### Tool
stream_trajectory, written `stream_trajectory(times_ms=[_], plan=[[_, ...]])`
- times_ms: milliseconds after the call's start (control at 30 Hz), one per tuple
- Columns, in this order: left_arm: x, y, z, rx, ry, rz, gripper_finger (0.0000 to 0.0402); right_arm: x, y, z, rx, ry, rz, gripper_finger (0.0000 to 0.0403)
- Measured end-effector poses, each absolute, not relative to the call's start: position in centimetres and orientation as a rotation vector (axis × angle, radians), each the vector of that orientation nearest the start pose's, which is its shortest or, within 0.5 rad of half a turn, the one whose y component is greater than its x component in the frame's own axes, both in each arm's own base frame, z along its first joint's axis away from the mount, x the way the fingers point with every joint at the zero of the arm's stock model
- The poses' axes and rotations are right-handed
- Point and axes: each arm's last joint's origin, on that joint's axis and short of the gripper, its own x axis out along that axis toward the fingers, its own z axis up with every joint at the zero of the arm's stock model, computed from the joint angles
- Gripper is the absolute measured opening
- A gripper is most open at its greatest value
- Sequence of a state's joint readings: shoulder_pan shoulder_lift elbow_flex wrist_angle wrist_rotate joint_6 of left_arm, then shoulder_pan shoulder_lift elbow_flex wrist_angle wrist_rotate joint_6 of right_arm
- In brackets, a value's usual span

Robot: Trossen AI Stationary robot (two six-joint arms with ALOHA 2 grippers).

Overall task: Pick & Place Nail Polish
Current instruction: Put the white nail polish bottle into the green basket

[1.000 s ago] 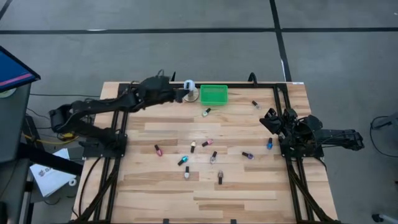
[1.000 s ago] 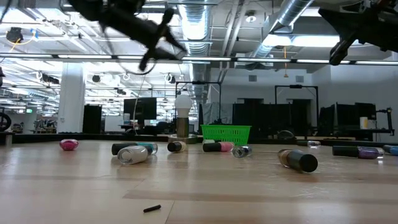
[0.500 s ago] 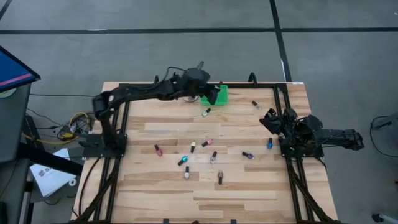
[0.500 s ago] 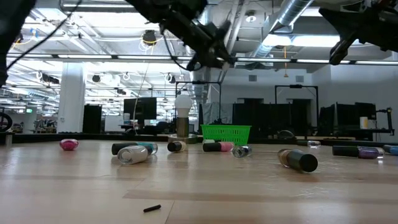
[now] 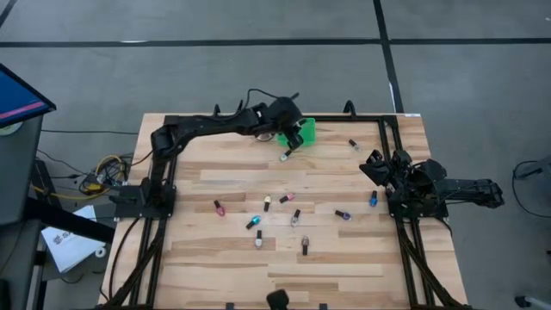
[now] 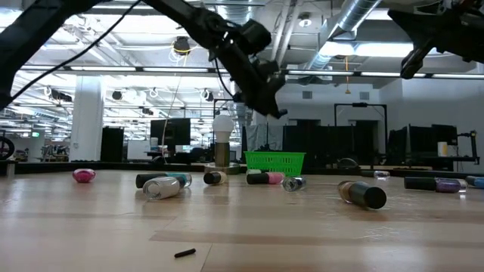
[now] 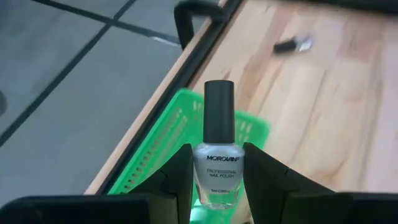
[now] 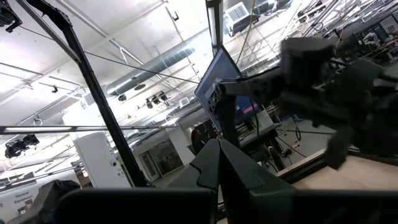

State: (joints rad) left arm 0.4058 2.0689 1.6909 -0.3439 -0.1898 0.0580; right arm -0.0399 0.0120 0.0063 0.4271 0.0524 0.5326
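Left gripper (image 7: 217, 180) clamps a pale nail polish bottle (image 7: 218, 167) upright between its fingers — green tray (image 7: 163, 146) directly beneath. Right gripper (image 8: 219, 163), fingers pressed together, waits at the table's right edge; other bottles (image 5: 287, 199) lie scattered nearer the front.

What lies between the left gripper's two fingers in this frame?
In the left wrist view, a pale silver nail polish bottle with a dark cap stands upright between the left gripper's fingers, with the green tray behind it.

Your 2 arms are dark, slim and jointed, with thin black cables looping off the left arm (image 5: 207, 127). The right arm (image 5: 448, 191) looks bulkier. The left gripper's (image 7: 217, 180) fingers (image 7: 177, 177) are matte black, angular wedges with flat inner faces.
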Motion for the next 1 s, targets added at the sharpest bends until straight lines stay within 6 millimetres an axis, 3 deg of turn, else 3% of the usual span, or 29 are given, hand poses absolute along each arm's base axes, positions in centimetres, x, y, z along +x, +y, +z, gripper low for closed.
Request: stream_trajectory(times_ms=[233,700,1000], plan=[[43.1,19.2,22.1,0.155,0.849,0.514,0.0099,8.9,-0.5,20.5,0.53,-0.436,0.024,0.0],[43.1,18.8,21.9,0.229,0.878,0.45,0.0099,8.9,-0.5,20.5,0.529,-0.436,0.024,0.0],[43.7,18.8,19.0,0.253,0.959,0.411,0.0099,8.9,-0.5,20.5,0.571,-0.435,0.033,0.0]])
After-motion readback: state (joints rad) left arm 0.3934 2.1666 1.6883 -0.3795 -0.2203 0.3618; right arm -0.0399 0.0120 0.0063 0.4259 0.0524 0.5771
